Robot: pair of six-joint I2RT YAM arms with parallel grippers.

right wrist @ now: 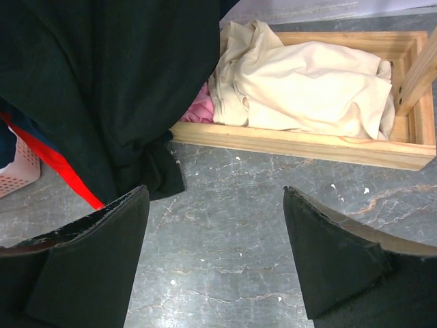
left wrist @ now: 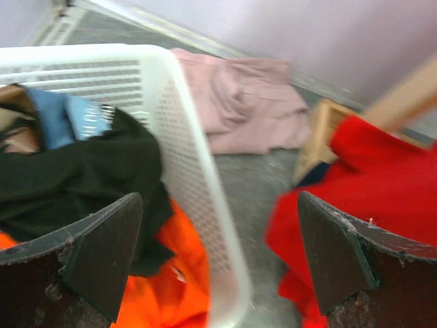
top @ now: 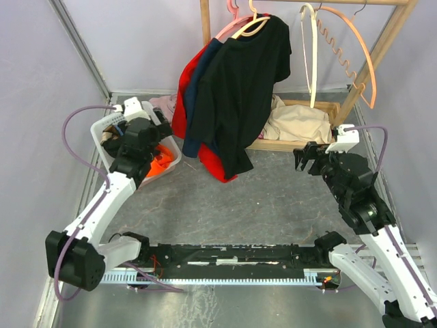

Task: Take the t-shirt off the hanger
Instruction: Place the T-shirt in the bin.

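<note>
- Left gripper [left wrist: 218,198]: fingers spread wide, nothing between them. It hangs over the near right rim of a white basket [left wrist: 184,137], at the far left of the table.
- Right gripper [right wrist: 215,195]: fingers likewise spread and holding nothing. It sits well above the table, right of centre.
- Black t-shirt [top: 242,89]: on a pale hanger [top: 249,26] on the wooden rack [top: 389,41] at the far side. It lies between the two grippers and beyond them, and neither touches it. Its lower hem droops near the right gripper's left finger, apart from it.
- A navy shirt [top: 198,89] and a red shirt [top: 181,102] hang to the t-shirt's left.
- The basket holds dark, blue and orange clothes [top: 158,162]. A pink cloth [top: 164,104] lies behind it.
- Wooden tray [top: 300,145] at the rack's foot, holding a crumpled cream cloth [top: 300,123].
- Table [top: 273,205]: grey, marbled; pale lilac walls around.
</note>
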